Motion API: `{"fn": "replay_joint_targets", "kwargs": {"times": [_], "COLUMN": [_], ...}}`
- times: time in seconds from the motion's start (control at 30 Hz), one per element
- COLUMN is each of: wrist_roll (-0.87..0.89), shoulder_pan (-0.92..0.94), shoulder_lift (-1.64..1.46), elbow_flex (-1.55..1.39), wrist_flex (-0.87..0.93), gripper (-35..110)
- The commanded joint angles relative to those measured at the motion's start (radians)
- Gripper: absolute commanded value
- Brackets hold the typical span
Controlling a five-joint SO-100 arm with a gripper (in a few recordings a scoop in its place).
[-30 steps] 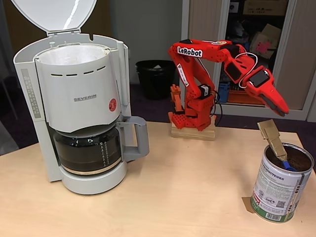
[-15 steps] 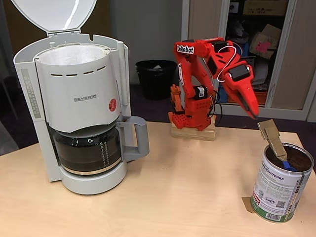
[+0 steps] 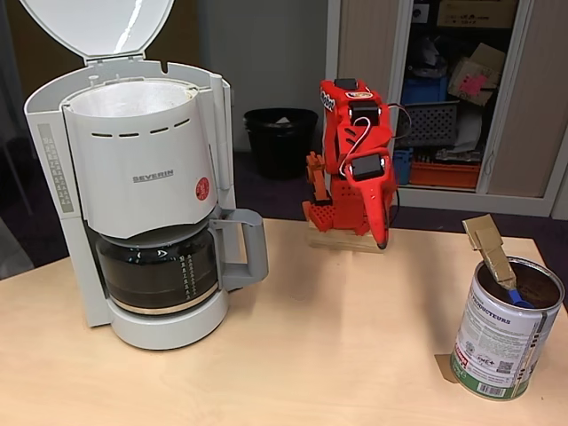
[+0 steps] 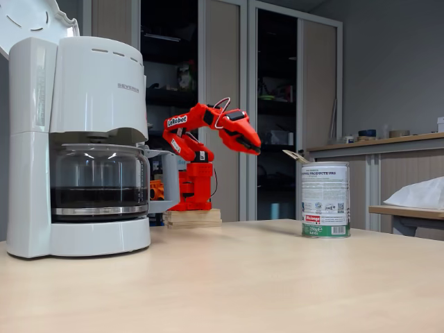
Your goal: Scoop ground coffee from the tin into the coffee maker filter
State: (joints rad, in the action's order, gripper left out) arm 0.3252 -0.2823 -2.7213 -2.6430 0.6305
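The tin (image 3: 506, 330) stood at the right of the table (image 3: 337, 355) with ground coffee (image 3: 532, 282) inside and a scoop (image 3: 493, 250) propped in it, handle up and leaning out, probably so the claw could reach it. The claw (image 3: 381, 238) hung near the arm's base, well apart from the tin, holding nothing; whether it was open I could not tell. The filter (image 3: 133, 96) sat uncovered in the coffee maker (image 3: 133, 195) at the left, lid (image 3: 98, 27) up, ready for a load
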Motion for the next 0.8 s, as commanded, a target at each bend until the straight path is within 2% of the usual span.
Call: {"fn": "replay_joint_targets", "kwargs": {"times": [0.0,0.13,0.37,0.47,0.57,0.77], "wrist_roll": [0.031,-0.057,-0.018,-0.091,-0.141,-0.193], "shoulder_pan": [0.023,0.086,0.166,0.183,0.192,0.207], "shoulder_lift": [-0.080,-0.192,-0.433,-0.518,-0.554,-0.604], "elbow_flex": [-0.083,-0.193,-0.356,-0.419,-0.423,-0.451], "wrist_flex": [-0.017,0.023,0.110,0.144,0.238,0.311], "gripper": [0,0,0,0,0,0]}}
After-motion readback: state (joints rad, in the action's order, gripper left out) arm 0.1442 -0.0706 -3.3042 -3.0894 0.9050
